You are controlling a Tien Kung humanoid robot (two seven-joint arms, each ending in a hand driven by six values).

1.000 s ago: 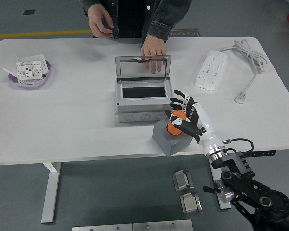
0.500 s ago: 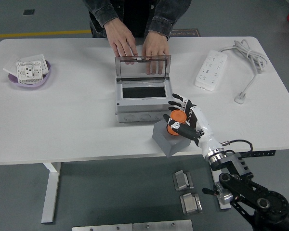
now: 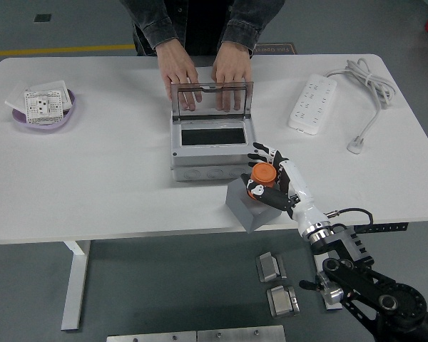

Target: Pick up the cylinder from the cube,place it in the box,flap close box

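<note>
Compared with a moment ago, the right hand (image 3: 277, 187) has closed its fingers (image 3: 260, 190) around the orange cylinder (image 3: 262, 177) and moved down slightly, with the cylinder still on the grey cube (image 3: 244, 205) near the worktop's (image 3: 100, 171) front edge. Both hands of the person (image 3: 208, 70) now rest behind the open flap of the box (image 3: 210, 146). The cylinder stands about upright, long axis vertical, top cap facing up.

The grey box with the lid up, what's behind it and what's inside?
Behind the grey box, a person's two hands rest on the table, seen partly through the raised clear lid. Inside shows only a dark recess; its contents cannot be made out.
</note>
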